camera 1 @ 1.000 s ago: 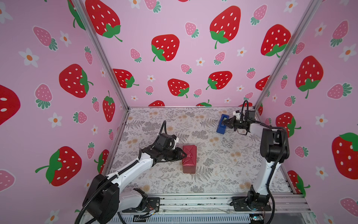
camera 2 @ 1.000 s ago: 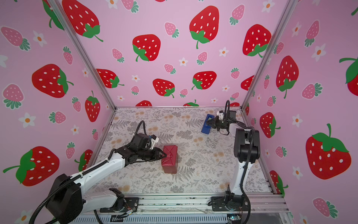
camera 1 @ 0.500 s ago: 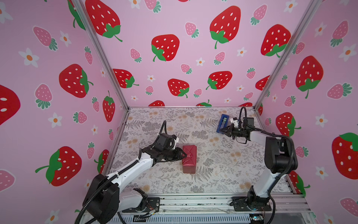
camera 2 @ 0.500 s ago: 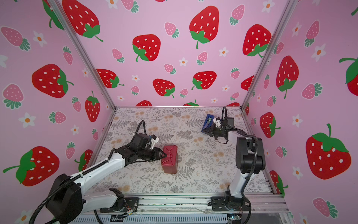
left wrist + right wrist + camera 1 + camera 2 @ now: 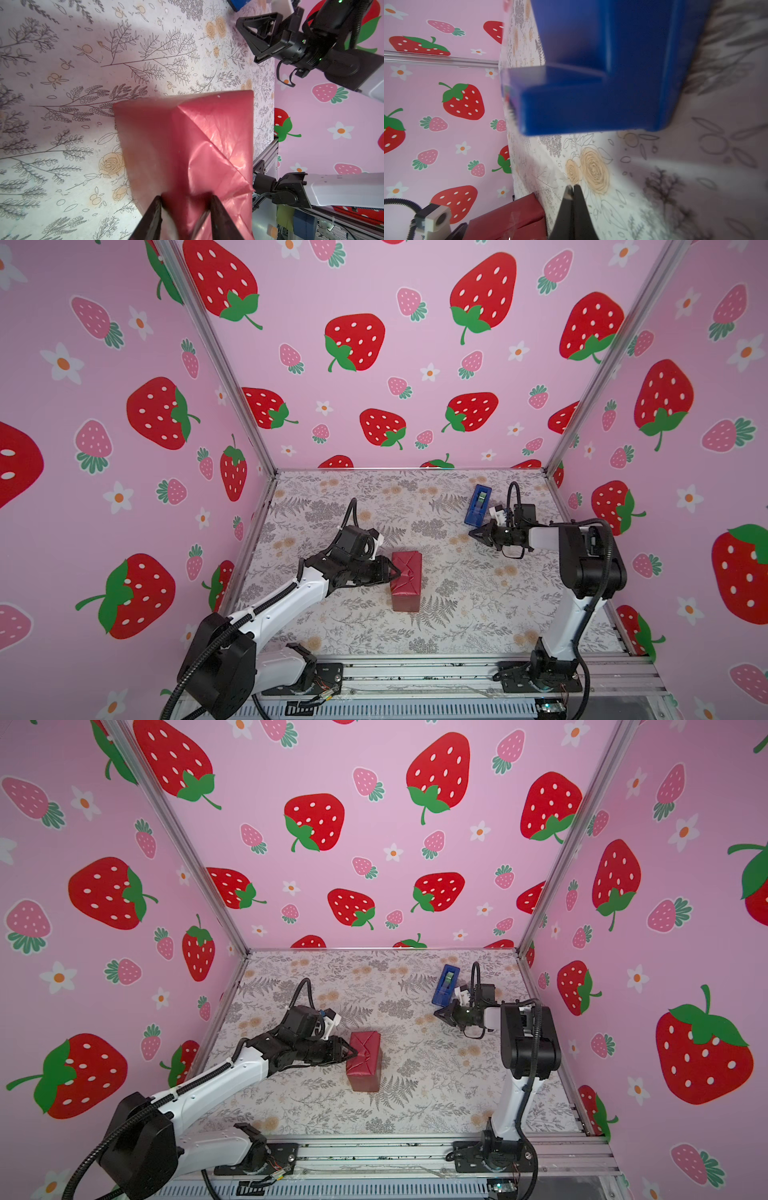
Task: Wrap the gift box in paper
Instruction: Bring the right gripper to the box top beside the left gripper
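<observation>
Nearest me, the left arm reaches in from the front rail, and the left gripper (image 5: 395,572) sits at the left edge of the parcel in the middle of the tabletop (image 5: 457,614). In the left wrist view its jaws stand part-way apart, released, with both tips (image 5: 159,199) against the creased paper (image 5: 197,145). It looks like a press rather than a pinch. The gift box is fully covered, and only the paper shows, as a dark maroon block with diagonal folds on the face the gripper touches. Both top views put the block flat on the tabletop, long axis running near to far. The arm, the gripper and the parcel sit just as they did a second ago. Further back on the right, things have changed. The right gripper (image 5: 471,533) was up against the blue tape dispenser (image 5: 478,506) a second ago. It has since pulled back toward the front and now hangs just on the near side of the dispenser, apart from it and pointing left toward the centre. It is clenched tight, with the fingers meeting in the right wrist view (image 5: 572,187). There is a pale speck at the tips, and I can't tell what it is. The dispenser hasn't shifted and stands near the back right corner. Behind it is the strawberry wall (image 5: 374,406).
</observation>
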You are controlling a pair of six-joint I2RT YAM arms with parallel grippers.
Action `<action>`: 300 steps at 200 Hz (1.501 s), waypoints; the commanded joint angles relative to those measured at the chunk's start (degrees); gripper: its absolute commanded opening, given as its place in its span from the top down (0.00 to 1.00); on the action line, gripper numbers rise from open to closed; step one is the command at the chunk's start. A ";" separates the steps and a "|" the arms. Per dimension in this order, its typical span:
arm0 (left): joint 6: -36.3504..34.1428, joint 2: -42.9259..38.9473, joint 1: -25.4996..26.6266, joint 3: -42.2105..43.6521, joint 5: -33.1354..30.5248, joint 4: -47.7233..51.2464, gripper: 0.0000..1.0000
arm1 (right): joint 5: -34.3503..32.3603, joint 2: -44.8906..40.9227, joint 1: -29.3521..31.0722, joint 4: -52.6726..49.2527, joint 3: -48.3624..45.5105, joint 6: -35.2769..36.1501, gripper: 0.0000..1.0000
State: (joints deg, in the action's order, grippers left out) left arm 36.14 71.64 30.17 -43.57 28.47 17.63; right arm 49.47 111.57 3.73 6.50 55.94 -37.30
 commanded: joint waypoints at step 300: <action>-26.39 12.03 1.20 -12.50 7.57 13.22 0.59 | 0.06 -23.71 46.86 -47.75 18.59 26.12 1.00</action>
State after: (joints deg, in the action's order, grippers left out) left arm 12.05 83.53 30.87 -55.77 35.94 26.44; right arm 50.78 84.66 51.20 -36.71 75.77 -15.79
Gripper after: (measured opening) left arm 0.407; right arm 0.041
